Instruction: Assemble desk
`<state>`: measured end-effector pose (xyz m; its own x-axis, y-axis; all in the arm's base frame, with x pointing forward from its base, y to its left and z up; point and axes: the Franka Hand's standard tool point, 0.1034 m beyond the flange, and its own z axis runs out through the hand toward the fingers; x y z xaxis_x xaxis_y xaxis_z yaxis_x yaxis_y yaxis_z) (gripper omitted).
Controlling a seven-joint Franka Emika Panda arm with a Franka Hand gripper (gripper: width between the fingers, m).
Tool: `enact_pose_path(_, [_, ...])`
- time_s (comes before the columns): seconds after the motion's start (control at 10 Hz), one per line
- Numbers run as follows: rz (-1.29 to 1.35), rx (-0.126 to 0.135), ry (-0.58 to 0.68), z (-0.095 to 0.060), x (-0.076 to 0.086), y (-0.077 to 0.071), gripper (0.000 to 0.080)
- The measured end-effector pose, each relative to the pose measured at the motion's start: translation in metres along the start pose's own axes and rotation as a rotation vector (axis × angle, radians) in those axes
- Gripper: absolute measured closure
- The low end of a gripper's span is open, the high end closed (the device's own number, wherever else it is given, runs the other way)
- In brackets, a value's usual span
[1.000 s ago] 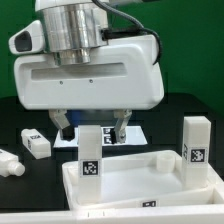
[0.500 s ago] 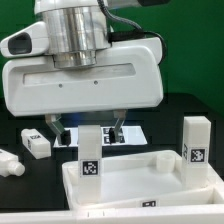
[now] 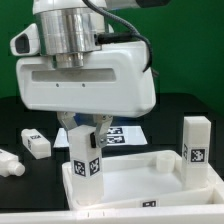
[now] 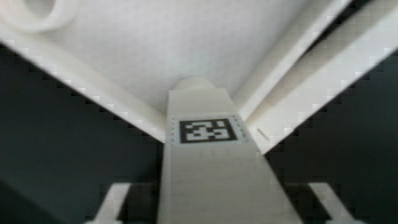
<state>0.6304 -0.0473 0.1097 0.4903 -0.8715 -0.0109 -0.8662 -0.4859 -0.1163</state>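
Since a second ago, the white plastic block leg with a black-and-white square tag [image 3: 88, 168] has shifted a little toward the exterior view's left. The robot's big white two-finger gripper [image 3: 86, 140] has stayed at the same height over it. Its fingers [image 3: 70, 132] were wide apart before and have moved in close.

The leg stands up in the near left corner of the large white rimmed plastic tabletop [image 3: 120, 206]. The tabletop lies flat on the black table [image 3: 10, 125], at the near side of the scene. There is one finger on each side of the top of the leg. In the wrist view the dark pads of the fingers lie against the leg on both sides. The fingers already squeeze the leg.

A second tall white block leg with a square tag [image 3: 195, 142] stands up at the right end of the tabletop, well apart from the gripper. To the exterior view's left of the tabletop, a small white tagged block [image 3: 35, 144] lies on the table. Another white piece [image 3: 7, 164] lies near it at the edge of the picture. Farther back, behind the gripper, lies the marker board [image 3: 126, 133].
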Motion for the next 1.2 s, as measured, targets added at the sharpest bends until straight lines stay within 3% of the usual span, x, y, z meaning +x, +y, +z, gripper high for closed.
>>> enact_pose_path(0.2, [0.388,0.024,-0.030,0.0002,0.0036,0.0021,0.0509])
enact_pose_path(0.8, [0.678,0.025,-0.039,0.0015,-0.0030,-0.0016,0.0509])
enact_pose_path(0.9, [0.768,0.035,-0.051,0.0015,-0.0030,-0.0029,0.0509])
enact_pose_path(1.1, [0.730,0.036,-0.051,0.0016,-0.0036,-0.0031,0.0509])
enact_pose_path(1.2, [0.639,0.031,-0.048,0.0017,-0.0030,-0.0018,0.0411])
